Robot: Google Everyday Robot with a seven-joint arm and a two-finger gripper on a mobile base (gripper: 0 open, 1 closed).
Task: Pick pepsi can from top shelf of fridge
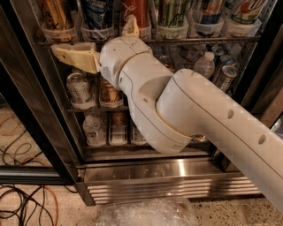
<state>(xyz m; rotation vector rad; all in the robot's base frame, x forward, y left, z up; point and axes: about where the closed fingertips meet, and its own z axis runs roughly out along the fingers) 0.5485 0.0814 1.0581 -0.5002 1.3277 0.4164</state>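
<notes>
The picture's top edge is cutting off every can on the top shelf (199, 40), the pepsi can (96, 13) included, leaving only its lower body showing. The hand (92, 34) is sitting spread at the shelf's left front edge, with one finger (131, 25) mostly hiding behind the wrist. The arm (199, 114) is covering the middle of the lower racks (88, 108) and running off the right edge.

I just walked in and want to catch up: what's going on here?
The robot's arm reaches toward the fridge. Its gripper sits at the front rail of the top shelf. The pepsi can stands in its cup holder just above the gripper and has not yet been lifted out.
</notes>
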